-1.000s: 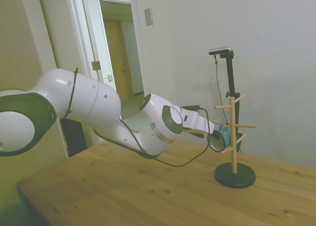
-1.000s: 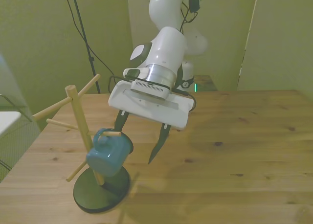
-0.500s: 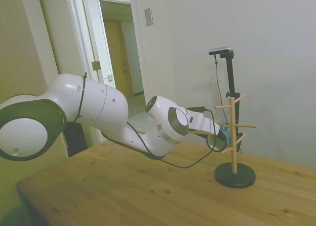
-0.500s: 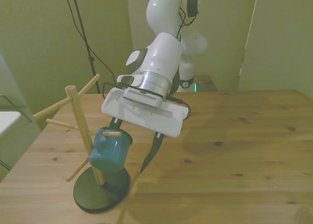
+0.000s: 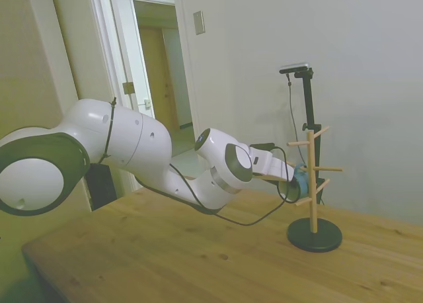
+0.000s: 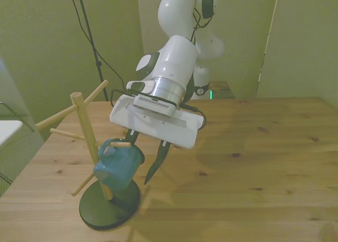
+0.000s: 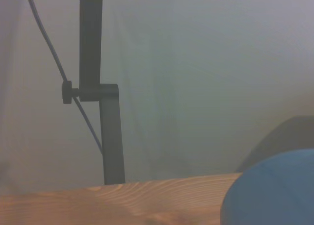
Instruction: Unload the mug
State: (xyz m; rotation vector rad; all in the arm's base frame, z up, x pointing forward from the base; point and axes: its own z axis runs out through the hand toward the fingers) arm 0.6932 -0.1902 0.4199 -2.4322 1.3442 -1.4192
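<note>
On the wooden table the mug hangs from a mug tree peg at the front view's left; my gripper straddles it, fingers apart, and I fear tipping the tree.

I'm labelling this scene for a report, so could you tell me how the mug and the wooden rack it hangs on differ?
The mug is teal and rounded; the rack is pale wood, thin sticks on a dark round base. The mug hangs tilted by its handle from a peg; the rack's post stands upright on the table. The mug is squat, the rack much taller. Both sit at the front view's left, beside the gripper.
</note>
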